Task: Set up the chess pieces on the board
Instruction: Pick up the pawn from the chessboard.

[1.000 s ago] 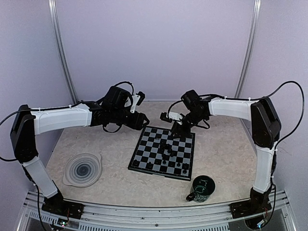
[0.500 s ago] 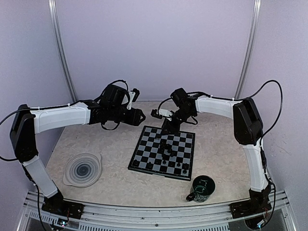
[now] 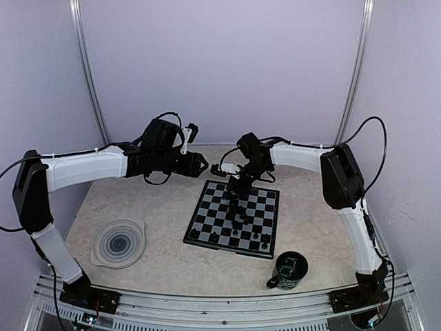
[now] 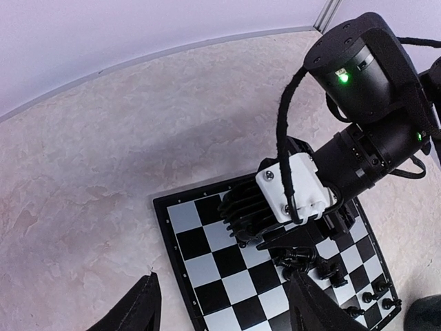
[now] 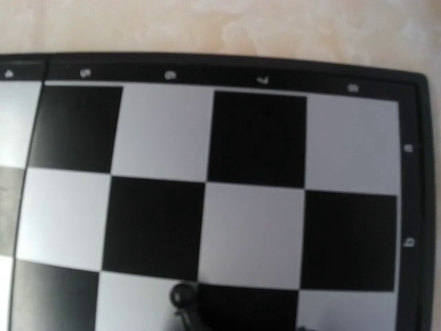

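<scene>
**Left fingers part open and holding nothing; right gripper low over the board's far edge**

Left gripper (image 4: pixel 224 310) with fingers (image 4: pixel 142 309) partly spread, nothing between them, nothing touched. Held above the table (image 3: pixel 138 207) just beyond the far left corner of the board (image 3: pixel 215 207), aimed toward it.

Right gripper (image 3: pixel 234 186) down over the far rows of the board, near the middle columns, tips close above the squares. Spread of its fingers not readable in any view, and likewise no telling of any grip on a piece. From the left wrist, only a dark tangle beneath the white camera mount (image 4: pixel 295 187); from its own wrist camera, no clear finger at all. Only a short gap between the two grippers, over the board's far left part.

Chess pieces (image 3: pixel 241 215) all black, all on the board. A loose cluster around the middle, just on the near side of the right gripper and crowding the squares under it. Several more spaced in a row along the near edge. One round-headed piece at the very bottom of the right wrist view, at the meeting of a light and a dark square.

Dark green mug (image 3: pixel 288 270) upright on the table, just off the board's near right corner; inside not visible. Grey spiral plate (image 3: pixel 118 243) flat on the table, well to the left of the board.
</scene>
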`<state>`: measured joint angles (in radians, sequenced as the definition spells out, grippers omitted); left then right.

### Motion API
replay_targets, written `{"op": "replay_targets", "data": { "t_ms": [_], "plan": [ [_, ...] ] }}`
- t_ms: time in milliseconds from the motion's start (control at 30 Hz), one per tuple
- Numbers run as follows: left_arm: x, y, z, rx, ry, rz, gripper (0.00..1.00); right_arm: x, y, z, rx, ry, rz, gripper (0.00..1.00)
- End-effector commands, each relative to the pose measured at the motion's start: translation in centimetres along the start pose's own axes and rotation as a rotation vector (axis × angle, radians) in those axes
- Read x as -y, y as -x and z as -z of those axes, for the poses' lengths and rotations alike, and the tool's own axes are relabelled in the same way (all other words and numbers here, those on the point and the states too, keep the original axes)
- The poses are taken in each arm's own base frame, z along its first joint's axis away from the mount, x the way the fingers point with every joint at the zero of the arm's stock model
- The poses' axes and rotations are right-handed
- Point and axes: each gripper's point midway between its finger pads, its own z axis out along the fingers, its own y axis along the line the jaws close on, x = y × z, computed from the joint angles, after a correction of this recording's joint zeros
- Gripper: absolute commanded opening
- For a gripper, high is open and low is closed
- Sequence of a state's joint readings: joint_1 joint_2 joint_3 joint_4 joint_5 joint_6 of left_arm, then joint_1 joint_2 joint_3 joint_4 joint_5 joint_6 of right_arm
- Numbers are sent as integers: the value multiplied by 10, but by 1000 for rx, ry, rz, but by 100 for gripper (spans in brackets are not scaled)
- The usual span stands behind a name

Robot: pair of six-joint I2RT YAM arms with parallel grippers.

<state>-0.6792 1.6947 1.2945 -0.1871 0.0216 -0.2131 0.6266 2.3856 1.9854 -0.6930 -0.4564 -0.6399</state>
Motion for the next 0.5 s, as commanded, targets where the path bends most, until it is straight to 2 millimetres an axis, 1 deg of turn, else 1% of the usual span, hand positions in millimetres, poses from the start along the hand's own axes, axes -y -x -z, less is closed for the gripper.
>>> {"op": "replay_targets", "data": {
  "t_ms": [0, 67, 300, 467],
  "plan": [
    [3, 15, 9, 41, -21, 2, 63, -5, -2, -9, -11, 30, 22, 46],
    [3, 14, 9, 37, -20, 2, 63, -6, -4, -11, -16, 41, 22, 45],
    [2, 12, 7, 27, -22, 1, 64, -23, -11, -15, -16, 120, 37, 38],
    [1, 11, 5, 19, -18, 3, 64, -25, -18, -19, -39, 130, 22, 31]
  ]
}}
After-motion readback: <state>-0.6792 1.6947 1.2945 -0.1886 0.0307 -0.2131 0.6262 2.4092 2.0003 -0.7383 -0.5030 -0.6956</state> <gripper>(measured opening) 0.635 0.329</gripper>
